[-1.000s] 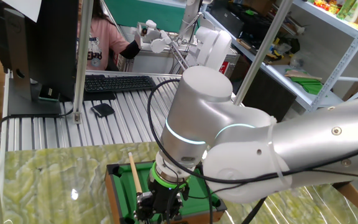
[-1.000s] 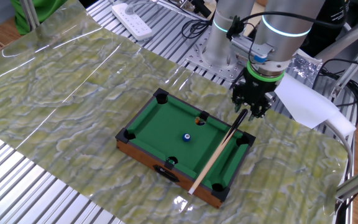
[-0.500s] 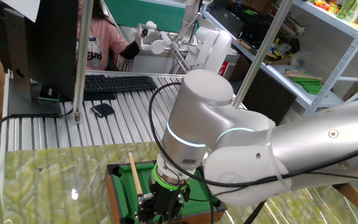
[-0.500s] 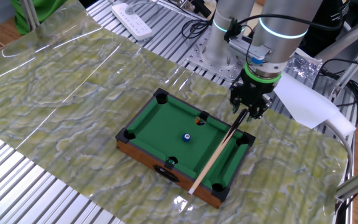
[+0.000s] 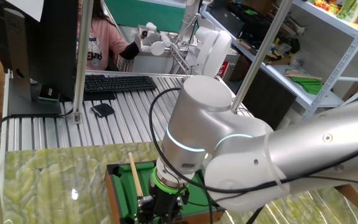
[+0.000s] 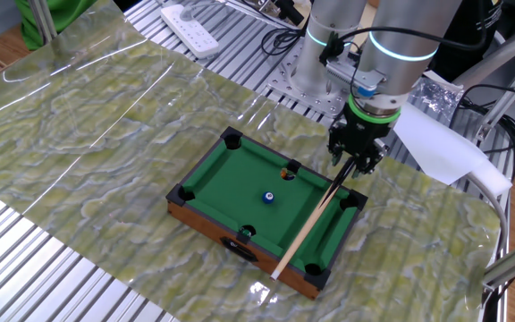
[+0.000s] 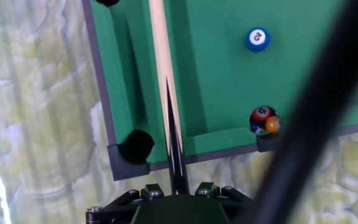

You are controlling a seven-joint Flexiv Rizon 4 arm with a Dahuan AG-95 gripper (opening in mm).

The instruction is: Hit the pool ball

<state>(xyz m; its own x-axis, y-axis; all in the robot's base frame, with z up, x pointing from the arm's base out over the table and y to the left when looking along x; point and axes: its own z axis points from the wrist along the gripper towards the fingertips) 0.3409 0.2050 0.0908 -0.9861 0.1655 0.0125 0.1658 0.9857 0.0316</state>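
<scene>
The gripper [image 6: 358,159] is open over the dark butt end of the cue stick [image 6: 316,216], which lies along the pool table's [image 6: 206,166] rail. The blue ball [image 6: 269,198] sits mid-felt, well apart from the cue. Judged step: lowering to grasp the cue. Next, the fingers must close on the cue's butt.
</scene>
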